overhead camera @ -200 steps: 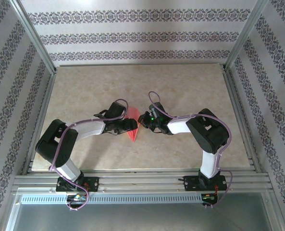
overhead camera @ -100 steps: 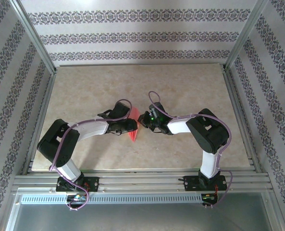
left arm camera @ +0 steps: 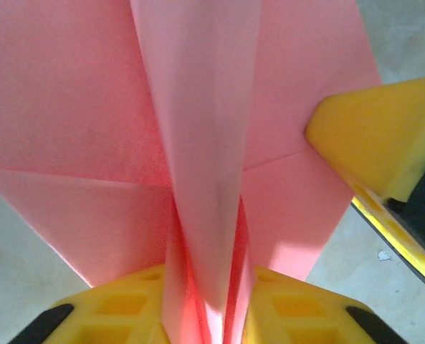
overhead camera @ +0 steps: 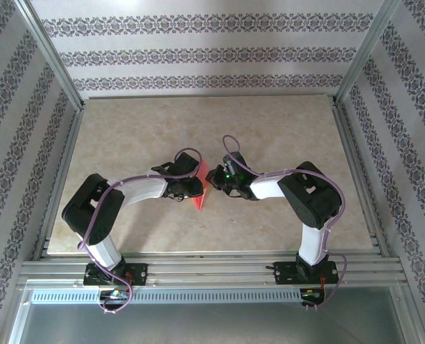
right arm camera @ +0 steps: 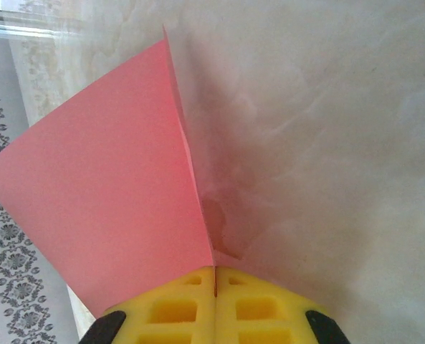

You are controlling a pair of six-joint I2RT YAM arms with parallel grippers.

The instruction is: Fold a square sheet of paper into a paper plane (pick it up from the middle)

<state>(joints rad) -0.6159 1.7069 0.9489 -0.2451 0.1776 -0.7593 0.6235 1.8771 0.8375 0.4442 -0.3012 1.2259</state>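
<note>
The paper plane [overhead camera: 202, 189] stands at the middle of the table [overhead camera: 284, 129], tip toward the near edge. The right claw [right arm camera: 214, 285] is clamped fully on a folded edge, steadying it. The left claw [left arm camera: 205, 308], barely parted, pinches the central ridge, probably to sharpen that crease.

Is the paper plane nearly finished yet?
Nearly, it seems. Done: the paper plane already has a sharp tip and a central ridge. In hand: the left hand pinches the ridge, the right hand is shut on one flap. Left: probably pressing the wings and letting go.
</note>
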